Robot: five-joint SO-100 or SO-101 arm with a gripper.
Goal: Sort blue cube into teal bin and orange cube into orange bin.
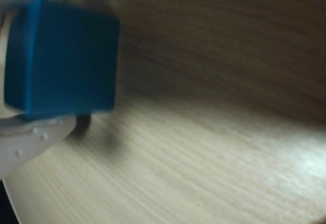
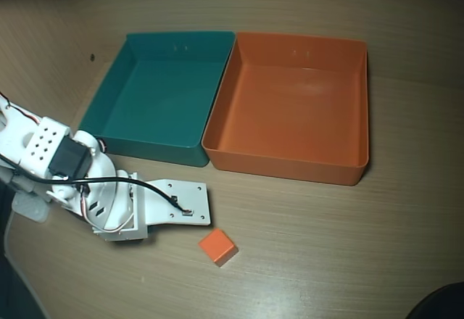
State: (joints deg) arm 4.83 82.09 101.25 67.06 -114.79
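Observation:
The blue cube (image 1: pixel 63 56) fills the upper left of the wrist view, blurred, with white jaw parts above and below it; my gripper (image 1: pixel 53 63) is shut on it over the wooden table. Seen from overhead, the gripper (image 2: pixel 194 209) lies low just in front of the teal bin (image 2: pixel 145 147), and its white body hides the blue cube. The orange cube (image 2: pixel 217 247) sits on the table a little ahead and to the right of the gripper tip. The orange bin (image 2: pixel 283 165) stands against the teal bin's right side. Both bins hold nothing.
The arm's base and cable (image 2: pixel 51 167) occupy the left edge of the overhead view. A dark object (image 2: pixel 444 303) pokes in at the bottom right corner. Bare wooden table (image 2: pixel 333 246) stretches in front of the bins.

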